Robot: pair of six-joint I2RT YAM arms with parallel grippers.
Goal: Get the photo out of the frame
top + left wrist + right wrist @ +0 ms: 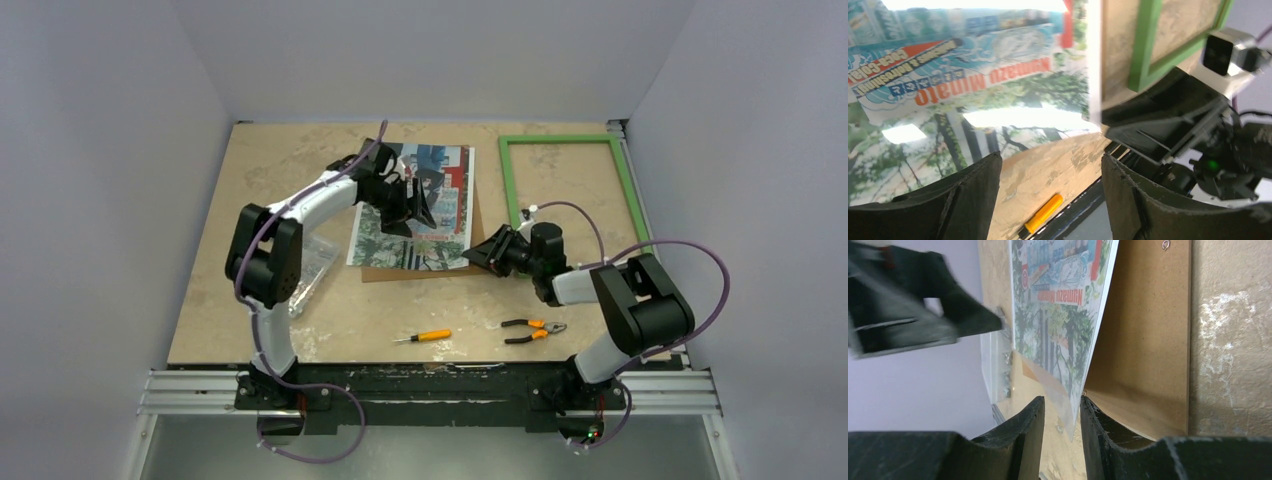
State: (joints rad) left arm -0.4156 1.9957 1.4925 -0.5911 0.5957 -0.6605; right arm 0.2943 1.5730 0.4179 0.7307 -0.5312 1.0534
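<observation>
The colourful photo (pixel 440 200) lies mid-table, partly on a brown board (pixel 420 272). The empty green frame (pixel 512 190) lies apart at the back right. My left gripper (pixel 410 205) hovers over the photo, jaws wide open and empty; its wrist view (pixel 1050 160) shows the photo (pixel 973 90) and the frame (pixel 1143 50) beyond it. My right gripper (pixel 485 252) is at the photo's near right corner. In the right wrist view (pixel 1062 400) the jaws stand a narrow gap apart around the raised corner of the photo (pixel 1058 325), with the board (pixel 1143 340) beside it.
A clear plastic box (pixel 310 265) sits left of the photo, by the left arm. An orange-handled screwdriver (pixel 425 337) and orange-handled pliers (pixel 533 330) lie near the front edge. Grey walls close in the table on three sides.
</observation>
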